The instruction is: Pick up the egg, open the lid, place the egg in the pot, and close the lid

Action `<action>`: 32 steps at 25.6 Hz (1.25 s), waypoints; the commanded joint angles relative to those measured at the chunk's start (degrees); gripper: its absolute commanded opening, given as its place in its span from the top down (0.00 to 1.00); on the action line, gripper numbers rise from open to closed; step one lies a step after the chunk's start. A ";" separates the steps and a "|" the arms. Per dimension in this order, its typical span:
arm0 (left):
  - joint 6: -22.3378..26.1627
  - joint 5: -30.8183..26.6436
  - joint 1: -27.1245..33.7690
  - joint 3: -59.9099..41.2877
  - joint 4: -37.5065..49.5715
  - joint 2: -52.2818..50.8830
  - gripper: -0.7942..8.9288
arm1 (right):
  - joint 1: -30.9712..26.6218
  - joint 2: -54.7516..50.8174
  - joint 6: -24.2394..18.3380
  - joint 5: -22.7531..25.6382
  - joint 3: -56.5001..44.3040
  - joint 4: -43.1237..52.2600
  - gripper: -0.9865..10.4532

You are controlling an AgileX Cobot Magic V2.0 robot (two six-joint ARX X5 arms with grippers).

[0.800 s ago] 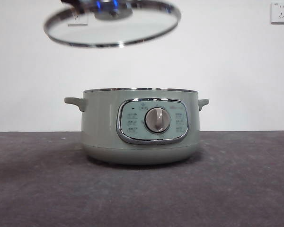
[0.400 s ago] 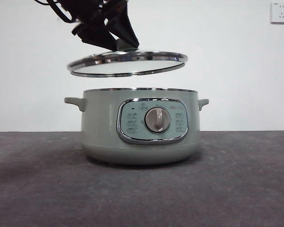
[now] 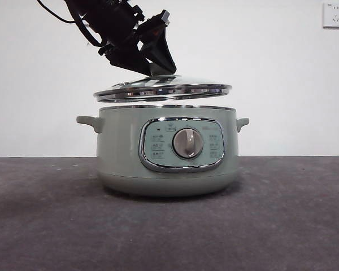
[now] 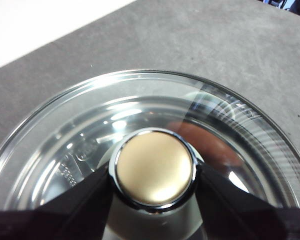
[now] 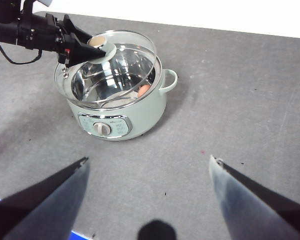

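Note:
The pale green pot (image 3: 124, 147) stands mid-table, its dial facing the front camera. My left gripper (image 3: 155, 68) is shut on the knob (image 4: 154, 167) of the glass lid (image 3: 164, 89) and holds the lid almost level, just above the pot's rim and set slightly to one side. The egg (image 5: 144, 90) lies inside the pot near its wall. It also shows as an orange blur through the glass in the left wrist view (image 4: 205, 142). My right gripper (image 5: 149, 160) is open and empty, high above the table and well away from the pot (image 5: 140, 117).
The grey table top (image 3: 282, 214) runs around the pot on all sides. A white wall stands behind it, with a socket (image 3: 334, 15) at the upper right.
The left gripper has brought the lid down from high and tilted above the pot to nearly level just over its rim. The pot has not moved.

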 commanded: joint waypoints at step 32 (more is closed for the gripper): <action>0.22 -1.55 -0.83 1.44 -1.01 4.50 0.50 | 0.04 -0.44 0.61 0.09 -0.44 -1.40 0.56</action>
